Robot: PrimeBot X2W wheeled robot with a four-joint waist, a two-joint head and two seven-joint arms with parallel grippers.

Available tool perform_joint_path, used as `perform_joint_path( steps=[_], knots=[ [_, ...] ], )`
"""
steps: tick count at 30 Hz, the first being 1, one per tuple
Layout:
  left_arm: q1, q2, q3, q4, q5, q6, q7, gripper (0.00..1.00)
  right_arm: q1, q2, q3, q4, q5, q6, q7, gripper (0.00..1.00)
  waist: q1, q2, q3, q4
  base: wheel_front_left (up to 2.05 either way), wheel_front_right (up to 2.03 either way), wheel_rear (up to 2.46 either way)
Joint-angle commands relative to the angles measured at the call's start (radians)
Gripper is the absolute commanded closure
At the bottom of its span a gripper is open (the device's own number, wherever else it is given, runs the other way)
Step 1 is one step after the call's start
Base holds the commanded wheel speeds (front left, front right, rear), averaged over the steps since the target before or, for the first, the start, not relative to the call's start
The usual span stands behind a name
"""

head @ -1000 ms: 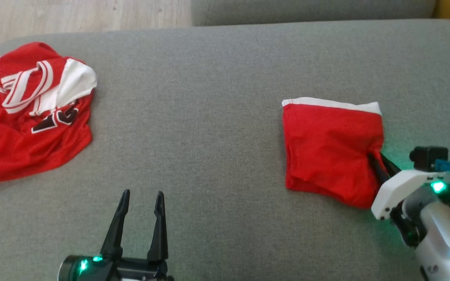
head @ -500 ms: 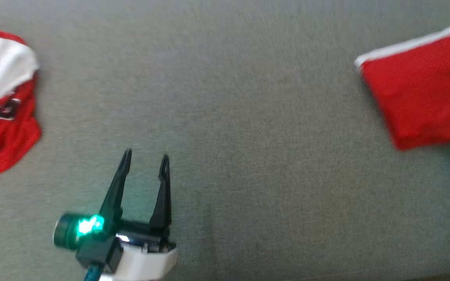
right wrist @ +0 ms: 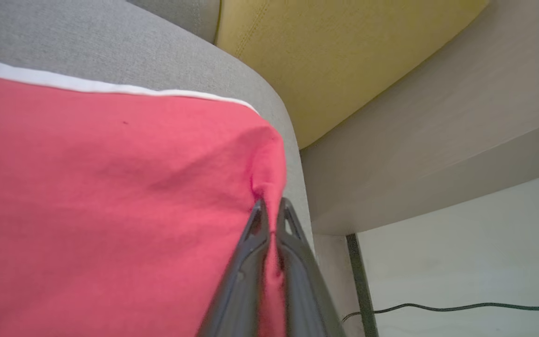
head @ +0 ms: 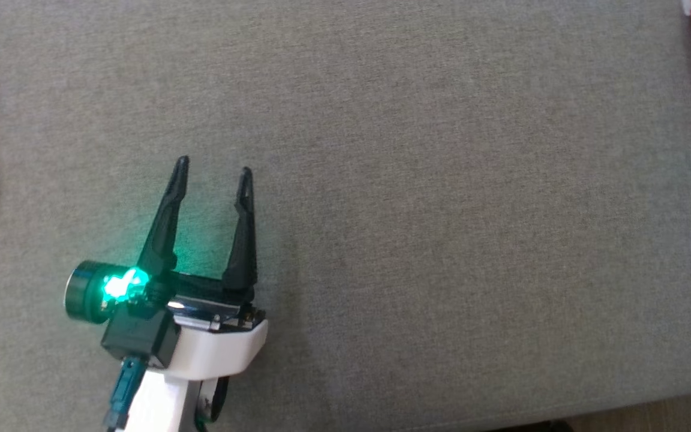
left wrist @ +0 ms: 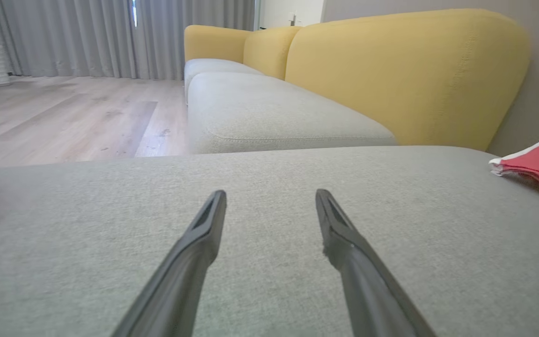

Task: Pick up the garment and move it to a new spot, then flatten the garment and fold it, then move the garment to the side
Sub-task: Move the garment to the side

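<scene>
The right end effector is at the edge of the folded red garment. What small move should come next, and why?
Probably open the right end effector a little and let go of the folded red garment. It is shut on the garment's edge, the fold looks finished, and the left end effector is open over the grey cushion, holding nothing.

Left gripper (head: 214,165): two long, tapering black fingers (head: 165,228) on a black base, backed by a white moulded wrist shell (head: 219,354). Side-mounted dark cylinder (head: 80,293) with a glowing green light (head: 119,287); teal cable plug (head: 123,381) below. Right gripper (right wrist: 272,201): dark grey, slotted near the tips.
</scene>
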Motion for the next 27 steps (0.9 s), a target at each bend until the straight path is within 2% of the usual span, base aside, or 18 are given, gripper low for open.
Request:
perform_joint_path(
  steps=[1,2,5,10,15,20,27],
  knots=[
    [0.0,-0.003,0.036,-0.018,0.007,0.021,-0.005,0.0,0.049,-0.035,-0.031,-0.037,-0.034,0.007,0.007,0.07,-0.0003,0.0001,-0.006,0.008,0.0,0.0,0.0],
    [-0.001,-0.003,0.041,-0.011,0.016,0.033,-0.005,0.0,0.055,-0.028,-0.048,-0.046,-0.058,0.007,0.007,0.0,-0.0003,0.0001,-0.01,0.011,0.0,0.0,0.0],
    [-0.002,-0.003,0.048,0.002,0.024,0.068,-0.005,0.0,0.075,0.0,-0.084,-0.072,-0.122,0.007,0.01,0.0,-0.0003,0.0001,-0.029,0.02,0.0,0.0,0.0],
    [0.006,-0.003,0.039,0.018,0.025,0.081,-0.005,0.0,0.116,0.075,-0.097,-0.124,-0.189,0.007,0.007,0.0,-0.0003,0.0001,-0.091,0.034,0.0,0.0,0.0],
    [0.034,-0.003,0.034,0.007,0.042,0.092,-0.005,0.0,0.173,0.218,-0.039,-0.185,-0.113,0.007,-0.032,0.0,-0.0003,0.0001,-0.188,0.037,0.0,0.0,0.0],
    [0.095,-0.003,0.034,0.024,-0.018,0.113,-0.005,0.0,0.232,0.318,0.065,-0.208,-0.04,0.007,-0.11,0.0,-0.0003,0.0001,-0.301,0.048,0.0,0.0,0.0],
    [0.157,-0.003,0.041,0.069,-0.069,0.092,-0.005,0.0,0.308,0.421,0.19,-0.167,0.074,0.007,-0.26,0.0,-0.0003,0.0001,-0.427,0.071,0.0,0.0,0.0]
  ],
)
